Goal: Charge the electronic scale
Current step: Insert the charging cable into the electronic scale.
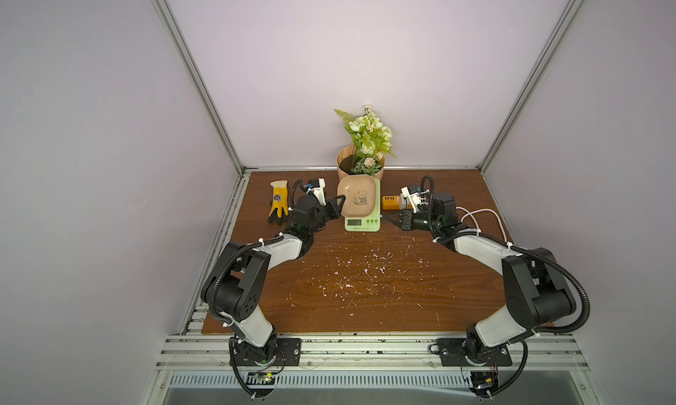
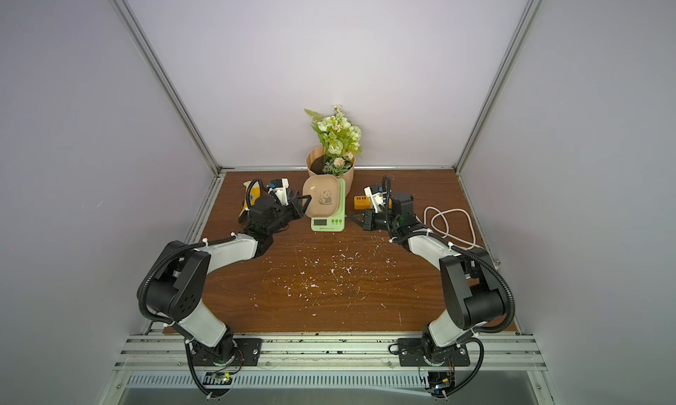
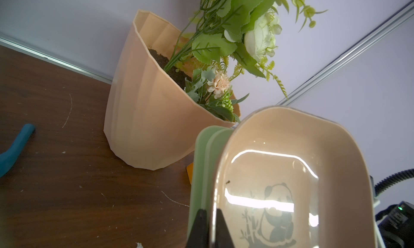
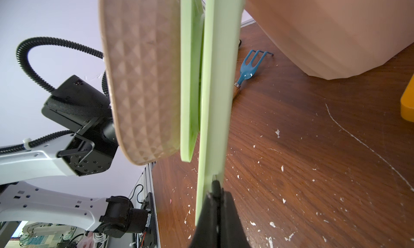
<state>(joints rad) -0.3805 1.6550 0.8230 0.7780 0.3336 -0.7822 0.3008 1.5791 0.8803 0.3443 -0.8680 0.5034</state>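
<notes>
A: Item one, bottom edge of the left wrist view: left gripper [image 3: 210,214], two black fingertips clenched on the rim of the tray [image 3: 336,150].

B: And its twin?

A: Right gripper [image 4: 216,196], bottom of the right wrist view. Its tips are pinched together against the edge of the scale [image 4: 215,101]. A small dark nub sits between them; whether it is a plug or part of a finger, I cannot tell.

B: Scale, location?

A: Centre of both top views, held up off the table [image 1: 365,293], directly below the pot [image 1: 344,169], with a gripper at each side.

B: Description?

A: Light-green slab body, with a grey display and green buttons along its lower edge. On top sits a tan rounded-square tray, glossy, with a panda print inside and a diamond-embossed underside. The tray overhangs the body toward frame left.

B: Handling?

A: Judged light, rigid plastic, smooth enough to skid on the wood. The tray looks fixed to the body, which hangs from the tray's gripped rim. Best hold: the body's thin side edges, low down, or the tray's rim. Go easy on the weighing platform. No charging port is visible from here.

B: Neighbours?

A: Orange strip [image 1: 390,202] just right of the scale; white cable [image 1: 483,216] looped farther right; glove [image 1: 278,203] at left.
</notes>
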